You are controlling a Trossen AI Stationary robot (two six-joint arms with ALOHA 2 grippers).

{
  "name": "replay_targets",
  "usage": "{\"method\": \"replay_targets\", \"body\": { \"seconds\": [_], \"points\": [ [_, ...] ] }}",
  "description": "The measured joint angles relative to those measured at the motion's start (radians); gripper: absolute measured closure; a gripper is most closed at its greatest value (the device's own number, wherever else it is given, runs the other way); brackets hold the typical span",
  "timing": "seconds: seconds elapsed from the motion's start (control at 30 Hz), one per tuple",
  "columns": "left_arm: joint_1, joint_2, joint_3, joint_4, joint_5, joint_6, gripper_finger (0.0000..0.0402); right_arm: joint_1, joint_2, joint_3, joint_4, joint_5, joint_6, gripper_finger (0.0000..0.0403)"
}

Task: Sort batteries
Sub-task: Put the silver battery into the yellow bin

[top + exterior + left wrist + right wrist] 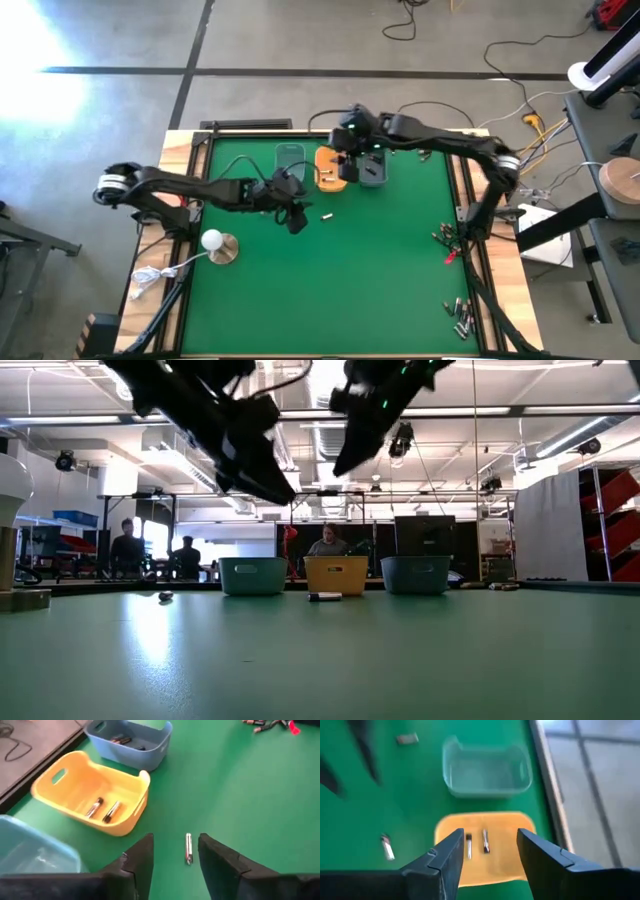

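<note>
Three small trays stand in a row at the table's far side: a pale teal tray (290, 156) with nothing seen inside, a yellow tray (329, 170) holding two batteries (476, 843), and a grey-blue tray (372, 171) with a few cells. Several batteries lie loose on the green mat. The left gripper (175, 857) hovers over one, fingers apart, holding nothing. The right gripper (487, 852) hangs over the yellow tray, fingers apart and empty.
</note>
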Motion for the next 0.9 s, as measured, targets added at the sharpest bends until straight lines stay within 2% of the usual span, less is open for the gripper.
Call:
{"method": "replay_targets", "body": {
  "seconds": [0.23,0.33,0.4,0.67,0.9],
  "points": [
    [-0.001,0.212,-0.002,0.174,0.050,-0.011,0.0219,0.085,-0.209,-0.094,-0.002,0.000,0.074,0.0241],
    [-0.001,0.284,-0.002,0.272,0.056,-0.002,0.0212,0.131,-0.286,-0.166,0.003,0.002,0.118,0.0248],
    [0.000,0.332,-0.001,0.341,0.101,0.027,0.0212,0.157,-0.327,-0.216,0.011,0.008,0.157,0.0251],
    [0.010,0.459,-0.001,0.390,0.126,0.034,0.0242,0.211,-0.408,-0.387,0.042,0.010,0.380,0.0272],
    [0.007,0.531,0.003,0.429,0.114,0.044,0.0290,0.230,-0.396,-0.446,0.069,0.009,0.445,0.0294]
  ]
}}
